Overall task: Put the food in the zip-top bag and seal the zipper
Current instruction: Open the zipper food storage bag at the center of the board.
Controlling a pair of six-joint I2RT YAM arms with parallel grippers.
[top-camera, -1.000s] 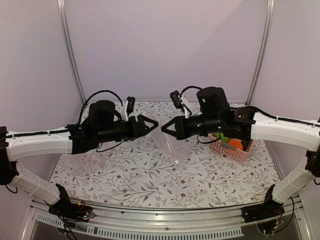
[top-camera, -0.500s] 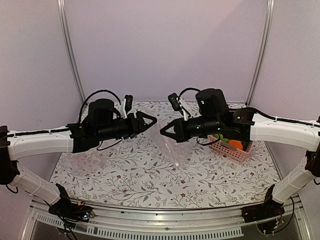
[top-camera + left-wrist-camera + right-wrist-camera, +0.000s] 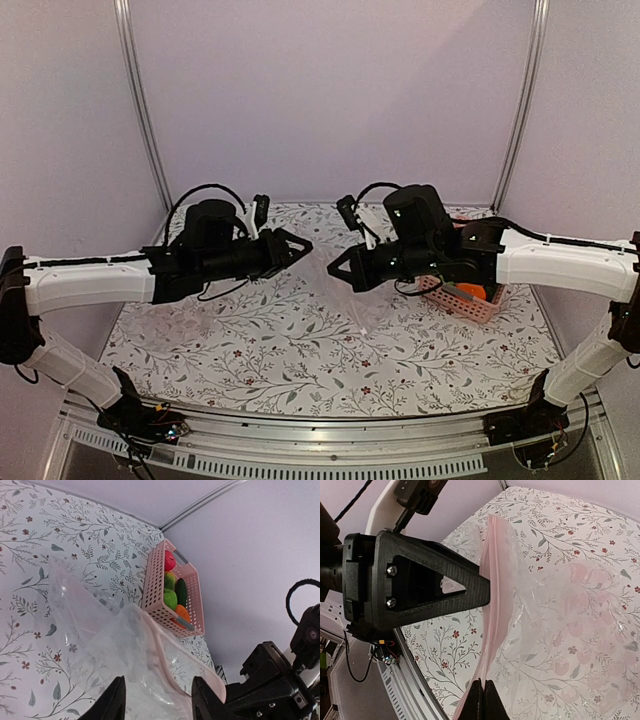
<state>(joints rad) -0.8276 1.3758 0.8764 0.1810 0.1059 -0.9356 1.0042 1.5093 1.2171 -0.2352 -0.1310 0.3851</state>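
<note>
The see-through zip-top bag (image 3: 350, 295) hangs in the air between my two grippers, above the table's middle. My right gripper (image 3: 482, 682) is shut on its pink zipper strip (image 3: 492, 580), with the bag (image 3: 560, 630) spreading to the right. My left gripper (image 3: 159, 680) is open. The zipper edge (image 3: 165, 655) and the bag (image 3: 140, 670) lie between its fingers without being pinched. In the top view the left gripper (image 3: 303, 243) faces the right gripper (image 3: 333, 272) closely. The food lies in the pink basket (image 3: 155, 605): red apple (image 3: 169, 560), cucumber (image 3: 181, 591), orange (image 3: 181, 613) and green pieces.
The pink basket (image 3: 470, 305) stands at the table's right side, behind the right arm, with the orange (image 3: 470, 291) showing. A hazy film seems to lie on the floral cloth at the left (image 3: 165, 335). Metal posts stand at the back corners.
My right gripper has sunk a little with the bag's edge in it. The left gripper has barely moved and stays open.
</note>
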